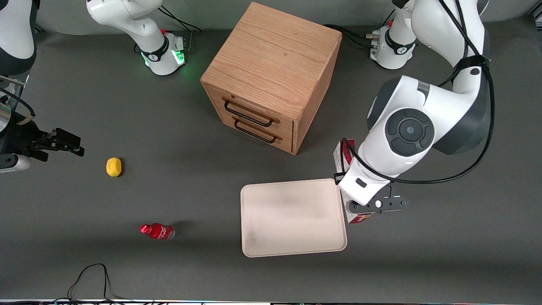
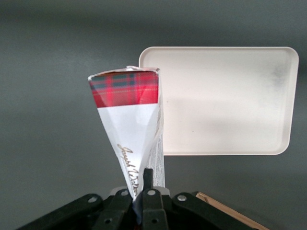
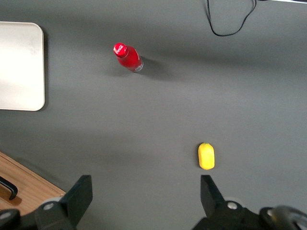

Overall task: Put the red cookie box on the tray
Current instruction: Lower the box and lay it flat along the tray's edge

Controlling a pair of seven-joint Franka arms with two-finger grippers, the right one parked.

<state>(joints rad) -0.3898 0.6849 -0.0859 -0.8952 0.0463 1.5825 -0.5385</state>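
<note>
The red cookie box point(image 1: 343, 153), a long carton with a tartan end and white panels point(image 2: 128, 120), is held in my left gripper point(image 1: 359, 210). Most of its length is hidden under the arm in the front view. The gripper point(image 2: 141, 189) is shut on the box's near end, one black finger point(image 2: 148, 176) pressed against its side. The cream tray point(image 1: 292, 218) lies flat just beside the box, toward the parked arm's end. In the wrist view the box's tartan end overlaps the tray's point(image 2: 225, 96) edge. The tray has nothing on it.
A wooden drawer cabinet point(image 1: 271, 76) stands farther from the front camera than the tray. A small red bottle point(image 1: 157, 231) and a yellow lemon point(image 1: 113, 166) lie toward the parked arm's end. A black cable point(image 1: 91, 275) loops at the table's near edge.
</note>
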